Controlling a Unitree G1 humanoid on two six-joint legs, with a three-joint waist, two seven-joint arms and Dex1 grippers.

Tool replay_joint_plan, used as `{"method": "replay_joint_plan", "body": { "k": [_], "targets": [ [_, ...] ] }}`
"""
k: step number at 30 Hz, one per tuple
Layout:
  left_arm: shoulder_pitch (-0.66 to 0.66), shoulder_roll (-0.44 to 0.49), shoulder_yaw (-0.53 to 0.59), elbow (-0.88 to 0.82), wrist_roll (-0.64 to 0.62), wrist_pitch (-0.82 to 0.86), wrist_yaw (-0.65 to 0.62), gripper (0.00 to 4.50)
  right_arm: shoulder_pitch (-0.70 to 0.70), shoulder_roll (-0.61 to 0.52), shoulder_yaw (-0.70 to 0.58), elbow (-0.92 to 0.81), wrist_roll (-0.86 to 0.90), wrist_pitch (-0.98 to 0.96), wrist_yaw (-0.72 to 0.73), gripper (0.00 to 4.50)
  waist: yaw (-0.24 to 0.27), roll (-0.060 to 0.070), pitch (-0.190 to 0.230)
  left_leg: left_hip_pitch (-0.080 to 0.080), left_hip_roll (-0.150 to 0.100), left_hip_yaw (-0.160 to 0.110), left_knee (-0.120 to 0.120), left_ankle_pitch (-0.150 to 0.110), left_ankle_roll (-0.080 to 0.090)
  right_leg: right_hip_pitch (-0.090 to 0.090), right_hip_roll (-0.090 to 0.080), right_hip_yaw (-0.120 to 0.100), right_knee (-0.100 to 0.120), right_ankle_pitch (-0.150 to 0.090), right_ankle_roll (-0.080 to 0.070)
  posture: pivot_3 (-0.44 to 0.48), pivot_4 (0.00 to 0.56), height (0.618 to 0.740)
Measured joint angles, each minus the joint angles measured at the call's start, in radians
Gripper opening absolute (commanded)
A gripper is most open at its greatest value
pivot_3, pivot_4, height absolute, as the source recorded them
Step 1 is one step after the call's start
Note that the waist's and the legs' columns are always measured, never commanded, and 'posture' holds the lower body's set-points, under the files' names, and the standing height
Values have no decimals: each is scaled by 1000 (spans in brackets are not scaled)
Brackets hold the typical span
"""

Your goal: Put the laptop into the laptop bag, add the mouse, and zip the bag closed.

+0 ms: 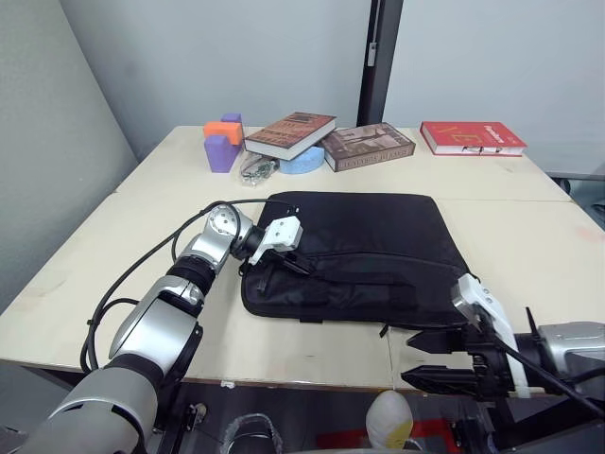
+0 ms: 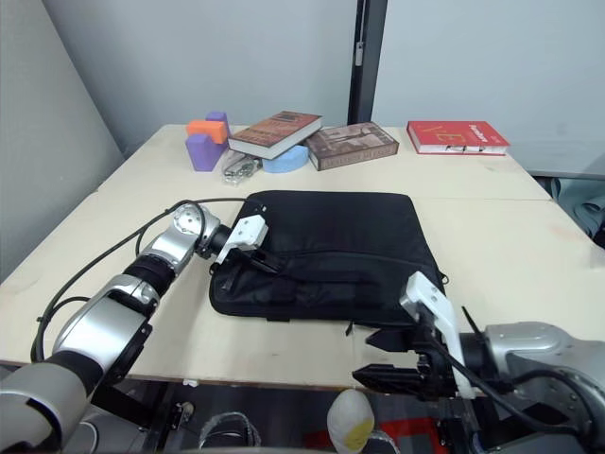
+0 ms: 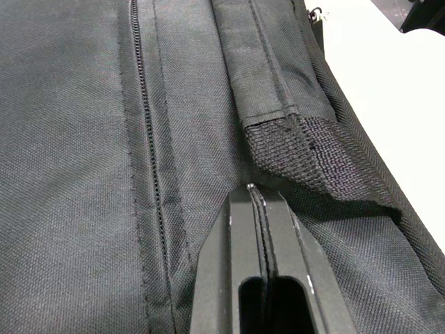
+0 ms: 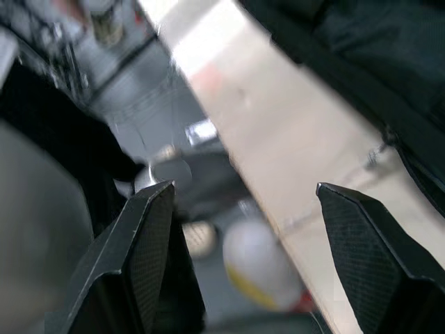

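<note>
**2 grippers: left pinched shut on bag, right spread off table edge**

Left gripper [image 1: 301,266] sits on the laptop bag [image 1: 369,236] at the bag's 9 o'clock edge; fingers [image 3: 261,278] clenched flat together, tips against the black fabric beside a strap handle [image 3: 316,156] and the zip line [image 3: 149,167]. Can't tell if any fabric is pinched between them.

Laptop bag lies flat mid-table [image 1: 113,255], front edge near the table's 6 o'clock side. Laptop itself not visible.

At 12 o'clock from the bag: purple and orange blocks [image 1: 220,142], 2 brown books [image 1: 331,140], red book [image 1: 471,138] toward 1 o'clock.

Right gripper [image 1: 430,361] hangs at 5 o'clock of the bag, just off the table's front edge, fingers [image 4: 142,257] released wide, holding nothing.
</note>
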Motion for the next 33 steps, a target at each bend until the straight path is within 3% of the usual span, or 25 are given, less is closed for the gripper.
{"method": "replay_joint_plan", "body": {
  "k": [16,26,33],
  "targets": [
    [2,3,4,-9,0,6,-2,0,-98,58,203,114,-101,8,-65,3402,-1,1,0,0,0,1,-7,0,0,0,0,-2,-5,5,-7,0,150,730],
    [4,3,6,-17,0,13,-2,0,-95,50,193,119,-59,8,-6,138,0,1,0,0,0,1,-9,0,0,0,0,-2,-8,8,-12,0,150,730],
    [10,4,12,-24,-1,22,-2,0,-111,41,171,110,13,30,3,61,0,1,-1,0,0,1,-10,0,0,0,0,-2,-8,8,-12,0,150,730]
  ]
}}
